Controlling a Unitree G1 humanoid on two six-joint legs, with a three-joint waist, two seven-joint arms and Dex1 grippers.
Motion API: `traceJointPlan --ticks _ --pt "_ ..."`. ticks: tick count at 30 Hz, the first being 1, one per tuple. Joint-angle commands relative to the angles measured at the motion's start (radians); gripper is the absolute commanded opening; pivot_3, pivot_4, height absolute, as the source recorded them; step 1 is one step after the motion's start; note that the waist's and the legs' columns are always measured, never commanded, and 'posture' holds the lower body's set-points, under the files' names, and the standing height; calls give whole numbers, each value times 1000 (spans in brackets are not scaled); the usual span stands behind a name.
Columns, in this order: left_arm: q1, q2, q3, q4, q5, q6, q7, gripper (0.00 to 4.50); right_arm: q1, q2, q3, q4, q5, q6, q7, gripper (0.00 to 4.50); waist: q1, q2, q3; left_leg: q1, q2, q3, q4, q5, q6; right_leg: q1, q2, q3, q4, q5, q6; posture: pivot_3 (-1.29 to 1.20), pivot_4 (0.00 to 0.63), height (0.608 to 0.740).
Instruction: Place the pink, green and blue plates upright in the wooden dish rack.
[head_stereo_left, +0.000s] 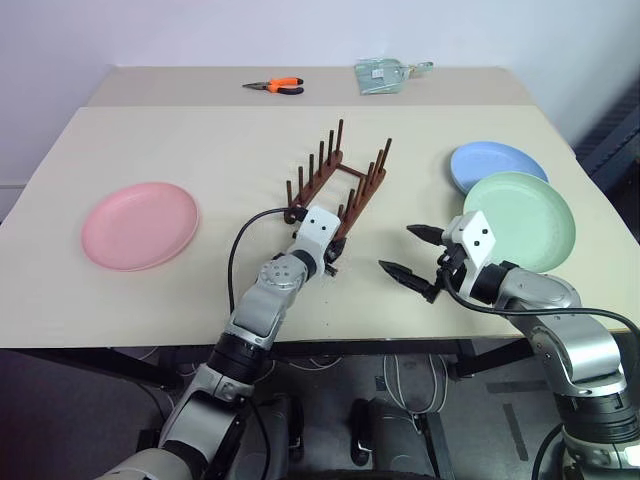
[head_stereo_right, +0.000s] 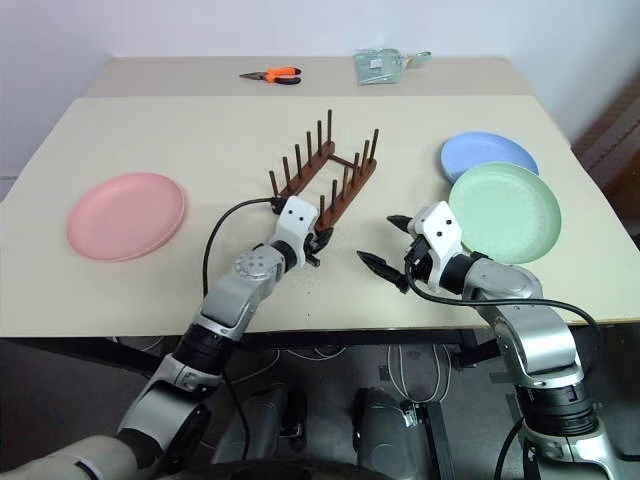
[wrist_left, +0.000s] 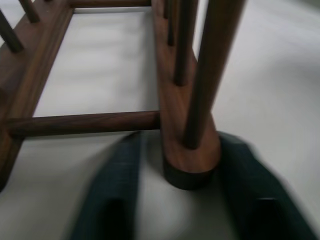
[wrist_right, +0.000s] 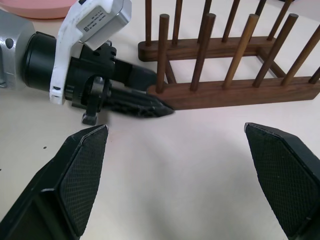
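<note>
Head views: your wooden dish rack (head_stereo_left: 337, 185) sits near the middle of the table (head_stereo_left: 230, 140), running diagonally toward the far edge. The left gripper (head_stereo_left: 329, 262) is at the rack's near end. The right gripper (head_stereo_left: 414, 254) hovers over bare table just right of that end, jaws spread wide, holding nothing. The pink plate (head_stereo_left: 139, 225) lies flat toward the left edge; the green plate (head_stereo_left: 519, 221) lies near the right edge, overlapping the blue plate (head_stereo_left: 497, 167) behind it. Orange pliers (head_stereo_left: 274, 86) and a packet (head_stereo_left: 383, 75) lie by the far edge.

Left wrist view: your two fingers (wrist_left: 117, 187) straddle the butt of one rack rail, narrowed close around it; contact cannot be confirmed.

Right wrist view: both pads (wrist_right: 82, 172) stand far apart, empty; the left gripper's tips meet the rail end.
</note>
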Motion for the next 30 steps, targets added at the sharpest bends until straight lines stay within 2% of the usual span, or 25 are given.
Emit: traceJointPlan --ticks 1,7,11,13,17,18,19,20,21,22,25,27,29,30 --pt "15 83 -43 -28 -8 -80 -172 754 26 -41 -56 -26 -3 -31 15 4500 1 0 0 0 0 0 0 0 0 0 0 0 0 0 0 0 150 740" --pt "-3 308 -29 -44 -131 -178 -601 754 69 -92 -112 1 -10 -63 34 4500 -2 0 0 0 0 0 0 0 0 -1 0 0 0 0 0 0 150 740" --pt "-43 375 -16 39 -149 -235 -743 754 83 -94 -129 11 -21 -80 29 4500 -1 0 0 0 0 0 0 0 0 -1 0 0 0 0 0 0 150 740" --pt "-62 379 -3 105 -148 -279 -774 1841 91 -90 -135 8 -25 -82 22 4500 1 0 0 -1 0 0 0 0 0 0 0 -1 0 0 0 0 150 740" --pt "-101 388 8 233 -60 -313 -676 3623 112 -91 -135 -5 -27 -84 20 4500 -1 0 0 -1 0 0 0 0 0 0 0 -1 0 0 0 0 150 740" --pt "-102 390 12 239 -51 -314 -661 4246 115 -93 -135 -7 -27 -84 21 4500 -1 0 0 -1 0 0 1 0 0 0 0 -1 0 0 0 0 150 740" --pt "-88 405 29 214 -53 -282 -643 4424 118 -95 -134 -9 -22 -78 25 4500 -4 0 0 -1 0 0 1 0 0 0 0 -1 0 0 0 0 150 740" --pt "-60 427 56 156 -64 -232 -625 4424 122 -100 -131 -11 -19 -67 29 4500 -7 0 0 0 0 0 1 0 0 0 0 -1 0 0 0 0 150 740" --pt "-23 453 81 79 -89 -175 -628 4352 125 -104 -124 -12 -16 -54 34 3933 -12 0 0 0 0 0 1 0 0 0 0 0 0 0 0 0 150 740" --pt "31 480 113 -30 -141 -98 -641 4054 129 -106 -111 -15 -23 -51 37 3590 -21 0 0 0 1 0 0 0 0 -1 1 0 1 0 0 0 150 740" --pt "180 532 157 -332 -272 96 -661 2651 124 -96 -53 -3 -67 -54 19 2095 -33 1 0 0 2 0 -1 1 -1 -1 1 1 1 0 0 0 150 740" --pt "225 526 133 -455 -277 175 -607 1707 103 -87 -1 35 -119 -62 -2 1098 -23 1 0 0 1 0 -1 1 -1 0 0 1 1 0 0 0 150 740" --pt "227 484 96 -512 -265 236 -544 1696 65 -75 52 80 -176 -67 -30 36 -6 1 0 0 0 -2 1 1 -1 2 -1 0 0 0 0 0 150 740" --pt "219 456 65 -517 -243 256 -508 1696 39 -61 75 104 -195 -67 -42 11 -1 1 0 0 0 -2 3 0 -1 1 -1 0 0 0 0 0 150 740"
